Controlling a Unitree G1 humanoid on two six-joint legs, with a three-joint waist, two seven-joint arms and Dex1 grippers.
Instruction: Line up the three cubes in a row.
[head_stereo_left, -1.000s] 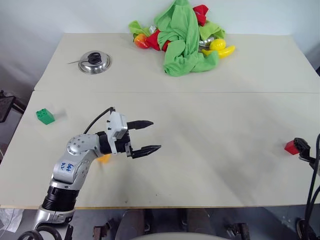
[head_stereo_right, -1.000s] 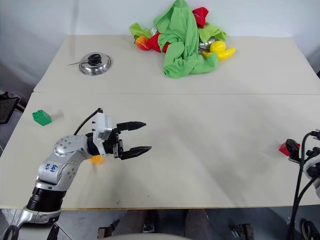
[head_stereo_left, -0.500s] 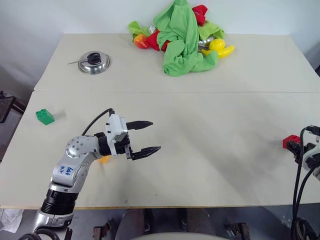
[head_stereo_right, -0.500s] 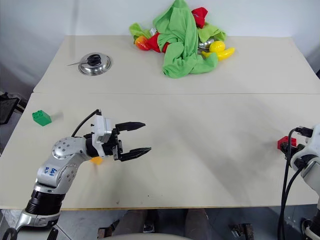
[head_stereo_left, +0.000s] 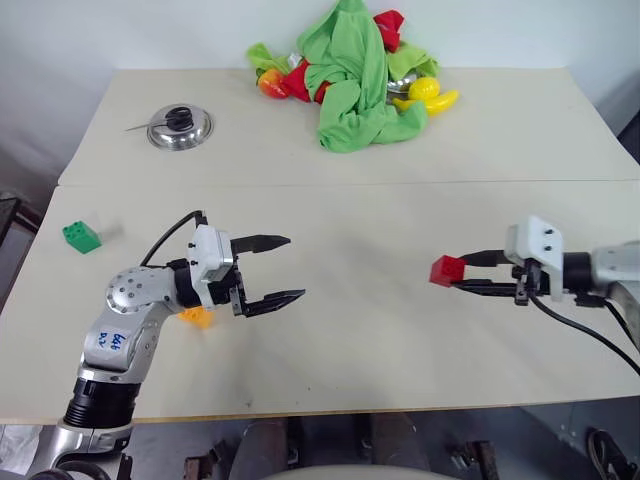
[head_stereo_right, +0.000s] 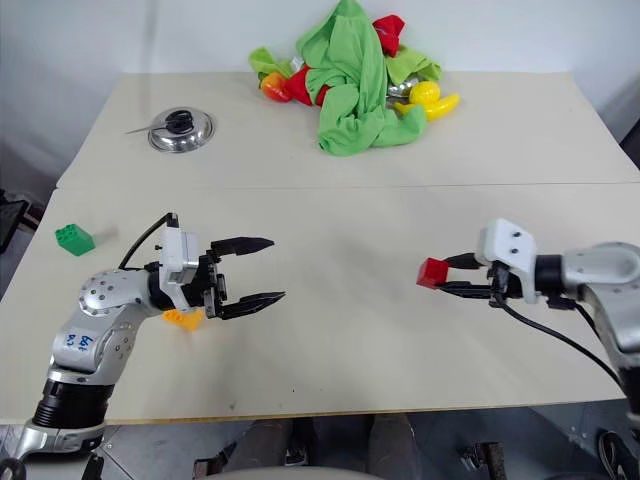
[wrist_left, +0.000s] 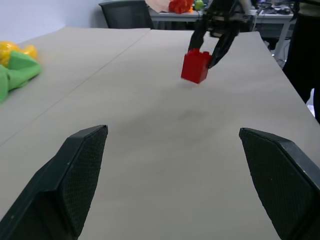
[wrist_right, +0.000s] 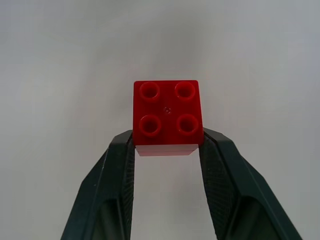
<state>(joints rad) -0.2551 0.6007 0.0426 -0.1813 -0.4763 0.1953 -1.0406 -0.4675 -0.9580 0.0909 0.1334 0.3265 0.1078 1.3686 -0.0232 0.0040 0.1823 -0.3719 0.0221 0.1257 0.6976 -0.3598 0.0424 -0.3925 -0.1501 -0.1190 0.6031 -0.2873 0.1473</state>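
My right gripper (head_stereo_left: 460, 272) is shut on the red cube (head_stereo_left: 447, 271), holding it low over the table right of centre. In the right wrist view the cube's studs (wrist_right: 167, 107) show between the two fingers (wrist_right: 117, 165). My left gripper (head_stereo_left: 295, 267) stands open and empty at the left, pointing toward the red cube (wrist_left: 196, 65). The orange-yellow cube (head_stereo_left: 197, 317) lies on the table just behind that gripper, partly hidden by the wrist. The green cube (head_stereo_left: 81, 236) sits near the table's left edge.
A round steel lid (head_stereo_left: 179, 127) with a black knob lies at the back left. A heap of green cloth (head_stereo_left: 350, 75) with red and yellow toys sits at the back centre. A seam (head_stereo_left: 420, 183) crosses the table.
My right gripper shut on the red cube at the table's right edge and carried it left toward the middle. The left arm stayed nearly still; the camera shifted slightly.
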